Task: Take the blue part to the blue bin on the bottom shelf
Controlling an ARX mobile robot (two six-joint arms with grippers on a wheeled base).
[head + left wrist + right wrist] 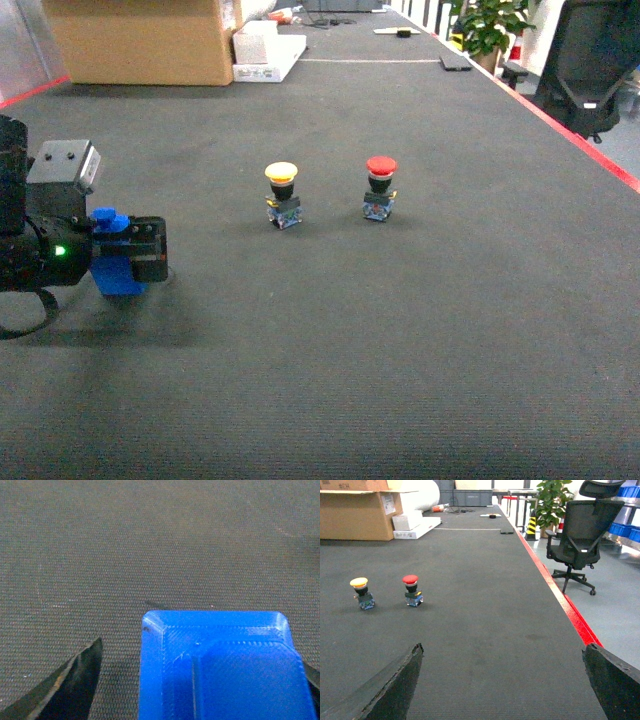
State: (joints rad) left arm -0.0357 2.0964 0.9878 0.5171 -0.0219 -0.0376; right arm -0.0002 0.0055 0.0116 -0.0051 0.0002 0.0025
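The left gripper point(135, 255) sits low at the left edge of the head view, just above the dark mat of the bench point(400, 330). Its jaws are open around the blue part point(115, 262), which shows between the black fingers. In the left wrist view the blue part point(220, 667) fills the lower right, a stepped block with bevelled edges, one finger point(70, 690) showing dark to its left.

The right gripper point(502, 680) cannot be seen in the head view. In its own wrist view its jaws stand wide apart with nothing between them, only bare mat.

Near the middle of the bench stand two upright push-buttons, well apart from the left gripper: a yellow button point(282, 195) and, to its right, a red button point(380, 187).

At the far end lie a cardboard box point(140, 40) and a white box point(265, 52). What the cardboard box holds cannot be told. An office chair point(580, 535) and a potted plant point(551, 500) stand beyond the bench's red edge.
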